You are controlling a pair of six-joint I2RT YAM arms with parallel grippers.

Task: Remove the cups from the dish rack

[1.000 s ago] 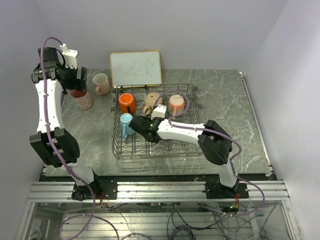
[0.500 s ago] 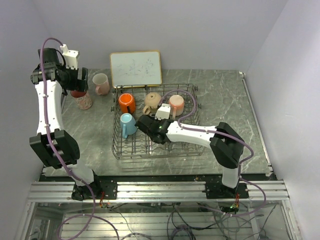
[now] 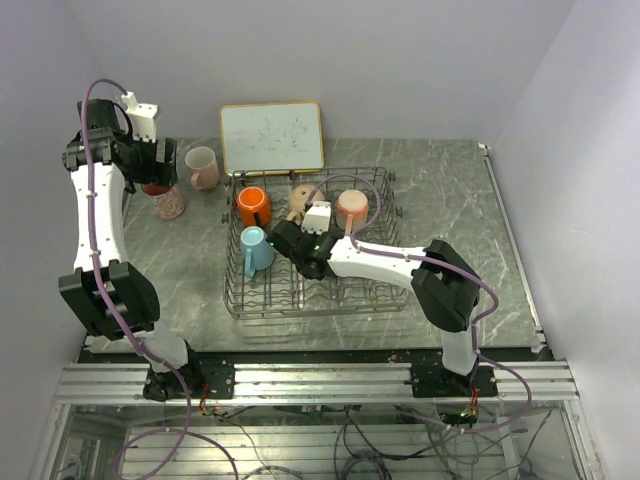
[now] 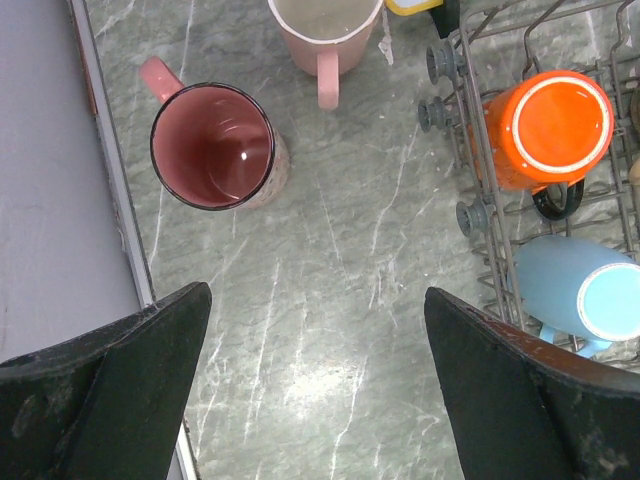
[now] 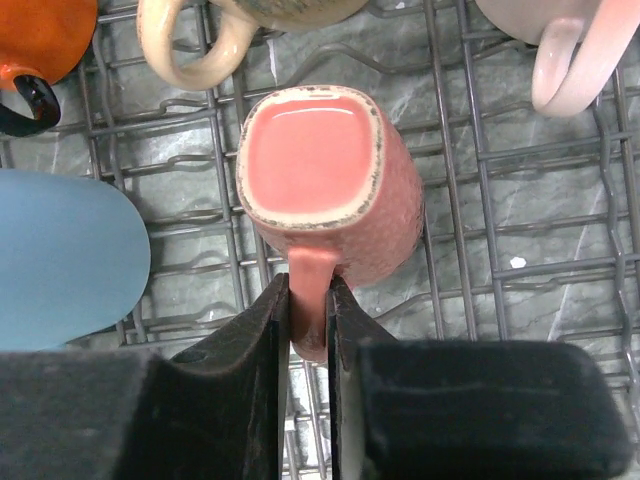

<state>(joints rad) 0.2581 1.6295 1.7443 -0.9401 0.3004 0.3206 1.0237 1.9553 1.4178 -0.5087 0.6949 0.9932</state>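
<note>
My right gripper (image 5: 308, 287) is shut on the handle of a salmon mug (image 5: 325, 185) lying bottom-up inside the dish rack (image 5: 460, 250). In the top view the right gripper (image 3: 286, 239) is inside the dish rack (image 3: 310, 311) and hides that mug. An orange mug (image 3: 253, 205), a light blue mug (image 3: 255, 249), a tan mug (image 3: 300, 199) and a pink mug (image 3: 352, 207) also sit in the rack. My left gripper (image 4: 315, 300) is open and empty above the table, near a pink dark-rimmed mug (image 4: 212, 145) and a pale pink mug (image 4: 325, 30).
A wood-framed whiteboard (image 3: 272, 137) leans behind the rack. The two unloaded mugs stand on the table left of the rack (image 4: 470, 215). The table's left edge rail (image 4: 110, 170) runs close beside the pink dark-rimmed mug.
My right gripper has shifted slightly toward the far side of the rack, and has closed on the salmon mug's handle. The left arm has barely moved.
</note>
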